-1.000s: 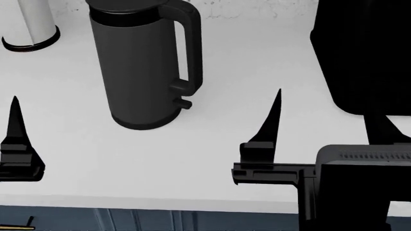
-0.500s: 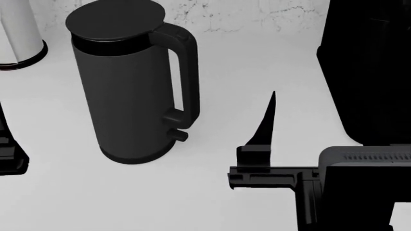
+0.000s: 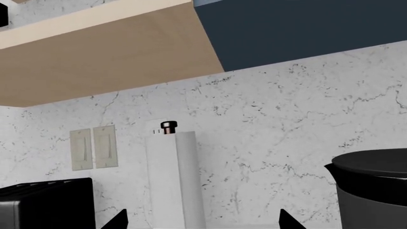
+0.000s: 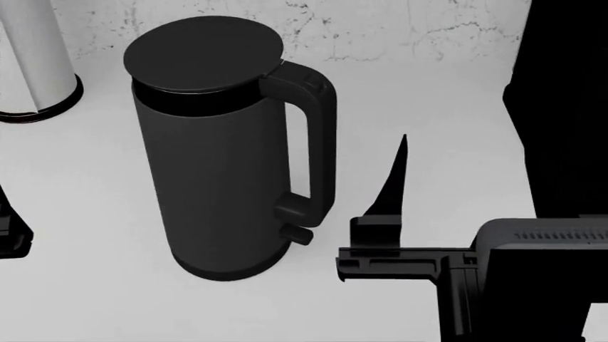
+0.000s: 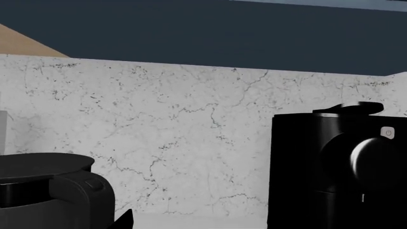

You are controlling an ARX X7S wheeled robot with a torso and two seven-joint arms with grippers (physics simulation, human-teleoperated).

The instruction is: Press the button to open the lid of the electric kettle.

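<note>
The electric kettle [image 4: 223, 178] is a tall dark grey cylinder standing on the white counter, with its flat lid [image 4: 204, 53] closed. Its loop handle [image 4: 318, 142] faces right, and the button [image 4: 306, 80] lies on the handle's upper bend. One finger [image 4: 394, 187] of my right gripper [image 5: 203, 223] points up just right of the handle, apart from it; the other finger is lost against black. My left gripper [image 3: 202, 223] is open and empty, only partly visible at the head view's left edge [image 4: 10, 231]. The kettle also shows in the left wrist view [image 3: 375, 191] and the right wrist view [image 5: 45, 191].
A white cylinder with a dark base rim [image 4: 38, 57] stands at the back left. A large black boxy appliance [image 4: 570, 107] fills the right side, close to my right arm. A marble wall runs behind the counter. A black box [image 3: 45, 202] and wall switches [image 3: 94, 148] are in the left wrist view.
In the head view the kettle has grown larger and shifted, so its lid and handle top now show fully. My left gripper has slid almost out at the left edge. The lid stays closed.
</note>
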